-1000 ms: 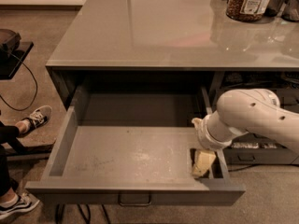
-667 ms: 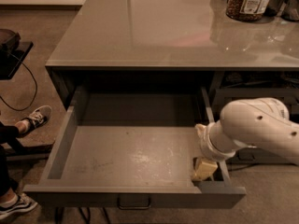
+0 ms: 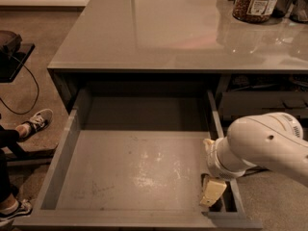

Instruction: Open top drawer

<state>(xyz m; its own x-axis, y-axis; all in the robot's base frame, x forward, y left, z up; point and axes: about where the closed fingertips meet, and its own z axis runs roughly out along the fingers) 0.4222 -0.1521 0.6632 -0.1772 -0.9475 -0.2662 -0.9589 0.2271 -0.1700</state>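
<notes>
Inside scuffed grey top drawer, right corner, claw

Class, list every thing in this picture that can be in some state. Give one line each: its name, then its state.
top drawer: open, pulled far out from under the countertop.
gripper: lowered inside the top drawer, at its front right corner, close to the right wall.
jar: upright on the countertop, filled with brown contents.
</notes>
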